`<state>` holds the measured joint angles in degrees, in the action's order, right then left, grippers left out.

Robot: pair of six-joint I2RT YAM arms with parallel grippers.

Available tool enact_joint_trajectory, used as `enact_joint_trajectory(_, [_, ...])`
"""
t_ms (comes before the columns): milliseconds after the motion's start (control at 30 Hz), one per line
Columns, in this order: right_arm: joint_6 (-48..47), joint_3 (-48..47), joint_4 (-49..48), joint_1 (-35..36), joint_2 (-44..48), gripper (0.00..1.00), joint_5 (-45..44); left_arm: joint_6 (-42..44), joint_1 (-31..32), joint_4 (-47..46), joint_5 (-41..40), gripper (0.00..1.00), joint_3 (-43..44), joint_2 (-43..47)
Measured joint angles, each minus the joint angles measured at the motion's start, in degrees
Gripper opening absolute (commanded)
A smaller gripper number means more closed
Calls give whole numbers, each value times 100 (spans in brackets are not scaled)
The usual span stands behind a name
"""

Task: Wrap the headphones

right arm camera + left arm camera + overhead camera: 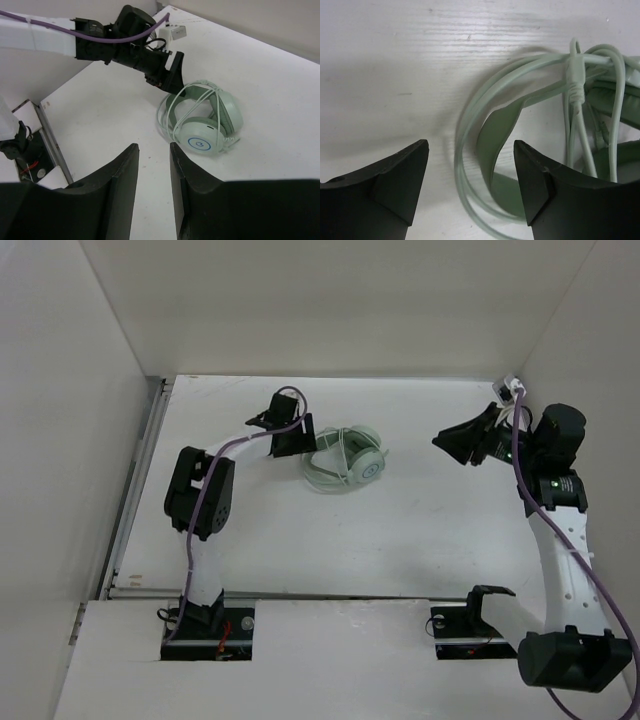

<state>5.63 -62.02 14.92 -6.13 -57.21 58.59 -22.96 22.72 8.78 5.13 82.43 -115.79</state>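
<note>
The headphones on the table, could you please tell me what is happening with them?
The headphones lie on the table with their cable looped around the headband and earcups. The left gripper is open right beside them, gripping nothing. The right gripper hangs well apart, its fingers slightly parted and empty.
</note>
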Motion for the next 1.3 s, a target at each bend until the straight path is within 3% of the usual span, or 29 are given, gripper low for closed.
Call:
enact_joint_trajectory(133, [-2,205,7,-142,199,37,-7,162,-138,155,46,67,-398,629])
enact_joint_trajectory(267, [-24,398,26,-511,507,39,-332,527,-249,439,133,66,-688,1858])
enact_joint_trajectory(333, [-87,511,59,-807,787,42,-833,850,-251,568,146,75,-734,2662])
enact_joint_trajectory(433, [-306,645,284,-1285,1290,48,-2074,1561,-212,743,9,80,-745,3985])
enact_joint_trajectory(567, [-909,793,680,-1801,1687,69,-3873,2365,-728,953,-415,83,-953,5405])
enact_joint_trajectory(633, [-1222,953,949,-2041,1775,100,-4535,2715,-1440,1200,-721,95,-1150,5840])
enact_joint_trajectory(667, [-1357,1036,1123,-2149,1786,100,-4765,2894,-1768,1298,-780,100,-1250,5936])
enact_joint_trajectory(900, [-1790,1198,2614,-2896,1969,100,-4817,3670,-3657,1904,-702,100,-2549,5884])
enact_joint_trajectory(1067, [-1716,474,3779,-3274,1462,100,-4669,3814,-4721,1840,-396,100,-3158,5853])
enact_joint_trajectory(1300, [-1790,120,4179,-3600,1054,100,-4684,3877,-5423,1473,55,100,-3418,5654])
